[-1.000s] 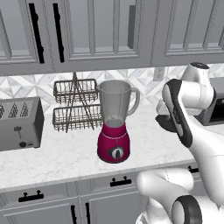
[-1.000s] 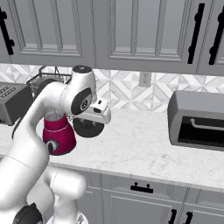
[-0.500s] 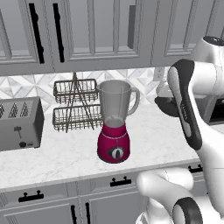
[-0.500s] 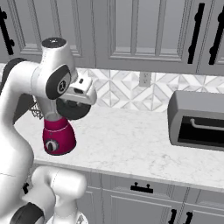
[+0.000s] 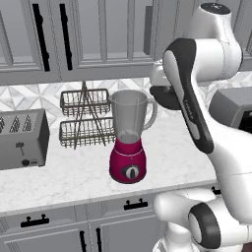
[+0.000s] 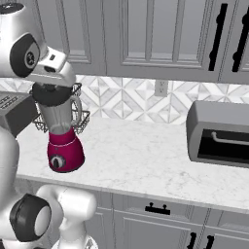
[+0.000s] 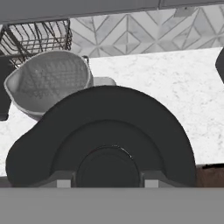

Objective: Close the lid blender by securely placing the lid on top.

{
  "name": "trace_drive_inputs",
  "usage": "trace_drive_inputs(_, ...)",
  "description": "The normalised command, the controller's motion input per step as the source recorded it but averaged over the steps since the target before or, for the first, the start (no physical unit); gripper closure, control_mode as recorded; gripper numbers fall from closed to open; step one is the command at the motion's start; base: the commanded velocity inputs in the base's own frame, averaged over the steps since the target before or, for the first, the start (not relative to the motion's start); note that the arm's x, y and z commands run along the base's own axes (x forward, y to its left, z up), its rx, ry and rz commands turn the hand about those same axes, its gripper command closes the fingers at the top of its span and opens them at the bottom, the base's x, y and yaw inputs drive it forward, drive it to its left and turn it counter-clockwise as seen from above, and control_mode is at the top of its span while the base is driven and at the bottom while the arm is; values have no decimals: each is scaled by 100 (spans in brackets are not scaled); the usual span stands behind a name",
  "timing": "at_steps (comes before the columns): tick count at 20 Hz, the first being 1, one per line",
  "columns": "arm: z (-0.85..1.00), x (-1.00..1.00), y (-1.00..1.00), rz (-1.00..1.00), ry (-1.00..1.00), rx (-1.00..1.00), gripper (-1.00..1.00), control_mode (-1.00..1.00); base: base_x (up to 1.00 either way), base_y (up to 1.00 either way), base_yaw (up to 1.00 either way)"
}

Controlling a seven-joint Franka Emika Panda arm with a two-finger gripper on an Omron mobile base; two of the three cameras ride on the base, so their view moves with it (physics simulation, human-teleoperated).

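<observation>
The blender (image 5: 129, 147) stands on the counter with its magenta-red base and its clear jar (image 6: 59, 116), whose mouth is uncovered. My gripper (image 5: 164, 92) is shut on the lid (image 5: 166, 98), a black disc held a little above rim height, just right of the jar's handle in the left base view. From the right base view the lid (image 6: 50, 93) sits in line with the jar's mouth. Seen from the hand, the lid (image 7: 105, 135) fills the foreground and the open jar (image 7: 47, 83) lies beyond it, up and to the left.
A grey toaster (image 5: 22, 138) stands at the counter's left, with a two-tier wire rack (image 5: 86, 118) behind the blender. A dark toaster oven (image 6: 219, 133) sits on the right. Wall cabinets (image 5: 98, 34) hang close above the arm.
The arm has risen and carried the lid leftward, from low beside the blender up to the jar's rim height. The blender has stayed put.
</observation>
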Motion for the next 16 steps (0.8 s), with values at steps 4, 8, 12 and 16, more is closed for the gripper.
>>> trace_drive_inputs(4,0,40,78,0,2,-1,100,-100,0,0,0)
trace_drive_inputs(8,-24,49,46,3,4,-1,100,-100,0,0,0)
trace_drive_inputs(12,-20,56,31,3,3,0,100,-100,0,0,0)
trace_drive_inputs(16,-25,48,23,5,1,-1,100,-100,0,0,0)
